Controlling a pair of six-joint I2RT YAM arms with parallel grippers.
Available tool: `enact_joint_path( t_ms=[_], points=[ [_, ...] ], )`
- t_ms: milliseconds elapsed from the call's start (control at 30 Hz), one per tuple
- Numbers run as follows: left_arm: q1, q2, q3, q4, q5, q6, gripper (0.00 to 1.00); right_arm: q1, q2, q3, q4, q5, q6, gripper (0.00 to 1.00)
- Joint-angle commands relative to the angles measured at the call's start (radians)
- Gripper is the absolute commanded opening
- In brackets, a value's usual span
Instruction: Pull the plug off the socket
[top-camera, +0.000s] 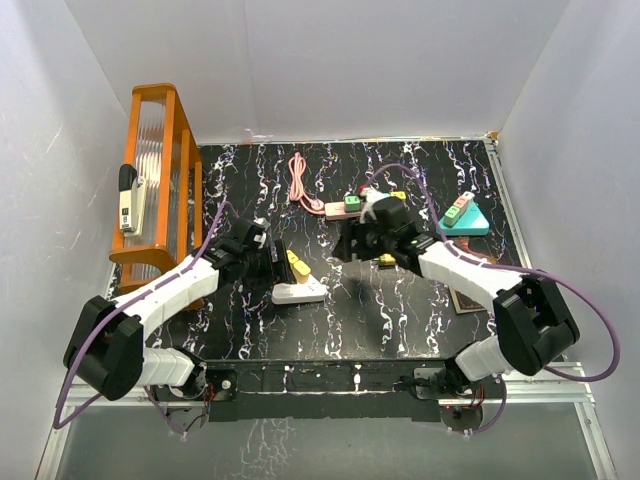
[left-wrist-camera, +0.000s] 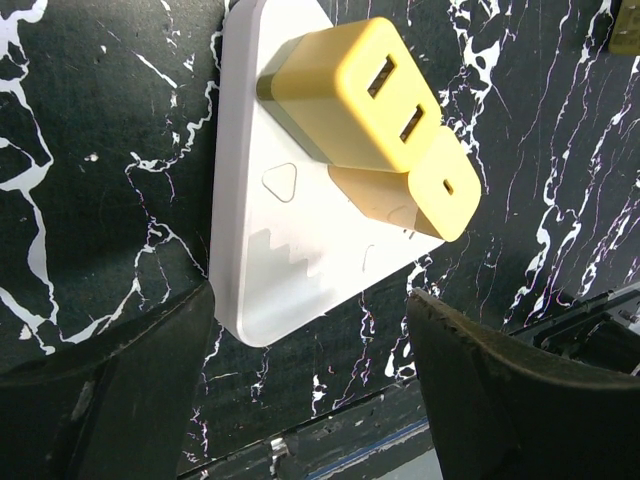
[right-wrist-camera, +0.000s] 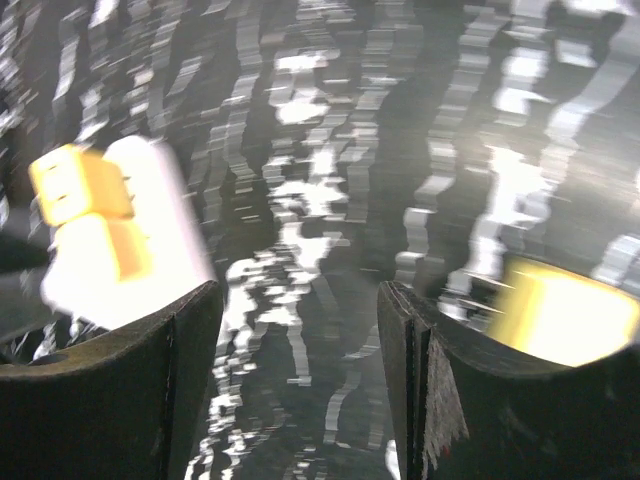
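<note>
On the black marbled table (top-camera: 340, 320) are laid a white socket block (top-camera: 300, 293), a pink cable (top-camera: 298, 178), a teal socket block (top-camera: 470, 224) and, perhaps, a pink power strip (top-camera: 338, 209).

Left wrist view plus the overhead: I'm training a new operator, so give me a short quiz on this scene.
1. How many yellow plugs sit in the white socket?
2. The left gripper is: A open, B shut on a plug, C out of view.
3. True or false: the orange rack stands on the left arm's side of the table.
Key: 1 two; 2 A; 3 true.
</note>
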Motion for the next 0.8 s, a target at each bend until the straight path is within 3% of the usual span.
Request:
enact_joint_path(
  t_ms=[0, 267, 767],
  points=[
    [0.028, -0.028, 0.002, -0.017, -0.015, 0.006, 0.73, 0.147, -0.023, 0.091, 0.047, 0.072, -0.067, 0.61],
    [0.082, -0.010, -0.005, 0.000, 0.049, 0.019, 0.66, 0.303, 0.153, 0.258, -0.019, 0.095, -0.151, 0.59],
    [0.086, 0.052, -0.009, 0.044, 0.092, 0.011, 0.66, 0.374, 0.300, 0.368, -0.125, 0.199, -0.168, 0.46]
  ],
)
